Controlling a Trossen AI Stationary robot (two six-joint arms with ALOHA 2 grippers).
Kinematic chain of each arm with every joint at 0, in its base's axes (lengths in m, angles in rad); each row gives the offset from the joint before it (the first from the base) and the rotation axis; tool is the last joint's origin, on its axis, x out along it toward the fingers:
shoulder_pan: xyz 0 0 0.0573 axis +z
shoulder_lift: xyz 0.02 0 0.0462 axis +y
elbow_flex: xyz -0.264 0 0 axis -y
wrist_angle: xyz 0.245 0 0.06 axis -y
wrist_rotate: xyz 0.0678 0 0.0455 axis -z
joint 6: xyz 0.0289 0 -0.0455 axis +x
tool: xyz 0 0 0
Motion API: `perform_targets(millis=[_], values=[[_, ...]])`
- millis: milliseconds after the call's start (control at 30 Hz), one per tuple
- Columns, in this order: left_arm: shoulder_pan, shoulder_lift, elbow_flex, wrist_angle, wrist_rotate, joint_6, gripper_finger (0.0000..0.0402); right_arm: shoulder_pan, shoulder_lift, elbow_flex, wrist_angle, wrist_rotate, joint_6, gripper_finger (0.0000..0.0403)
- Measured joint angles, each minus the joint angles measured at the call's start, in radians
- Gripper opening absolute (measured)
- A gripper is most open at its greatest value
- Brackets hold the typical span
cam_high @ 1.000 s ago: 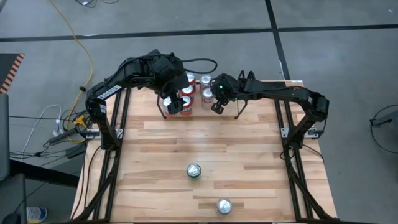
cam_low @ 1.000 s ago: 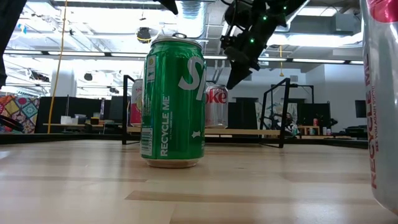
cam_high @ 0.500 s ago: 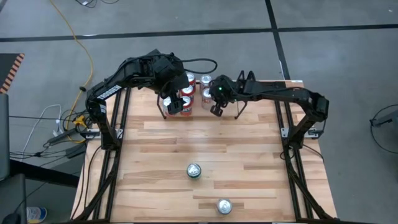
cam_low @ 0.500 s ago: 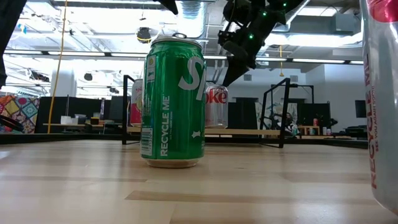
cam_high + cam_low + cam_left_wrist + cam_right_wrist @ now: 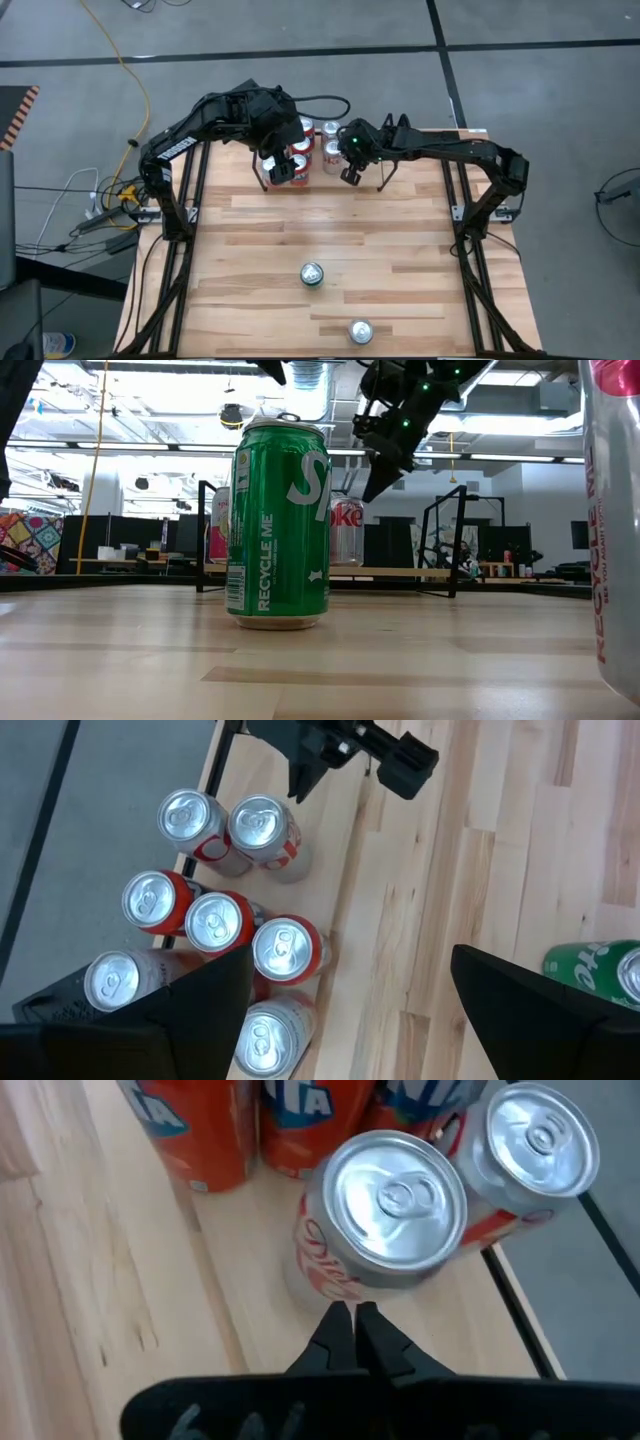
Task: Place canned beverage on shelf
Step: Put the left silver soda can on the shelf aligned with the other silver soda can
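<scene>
Right hand (image 5: 349, 175) has edged back slightly beside the shelf (image 5: 262, 176) cans

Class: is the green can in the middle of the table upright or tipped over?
Upright. The green aluminium can stands on its base on the light wooden tabletop, round lid facing up in the high view.

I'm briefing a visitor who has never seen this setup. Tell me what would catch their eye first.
First, the cluster of cans packed on the shelf at the table's far edge, with both arms bent over it. The right pincer, shut, hangs right beside a silver Diet Coke can there, while the left pincer, open, hovers over the orange cans. Nearer the front, a green can and another can stand alone on the wood.
</scene>
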Motion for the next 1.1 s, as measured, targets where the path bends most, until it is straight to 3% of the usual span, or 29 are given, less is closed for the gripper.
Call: perform_targets(millis=[367,633,867,1100], values=[[-0.014,-0.003,0.000,0.053,0.003,0.021,0.0324,0.061,-0.066,0.116,-0.072,0.005,0.000,0.0000],[-0.046,-0.023,-0.001,0.204,0.013,0.029,0.0324,0.094,-0.217,0.153,-0.065,0.007,-0.028,0.0000],[-0.090,-0.163,0.000,0.416,-0.020,0.092,0.0324,0.140,-0.416,0.155,-0.046,-0.110,-0.109,0.0000],[-0.090,-0.306,0.001,0.412,-0.045,0.167,0.0324,0.141,-0.594,0.084,-0.060,-0.106,-0.128,0.0000]])
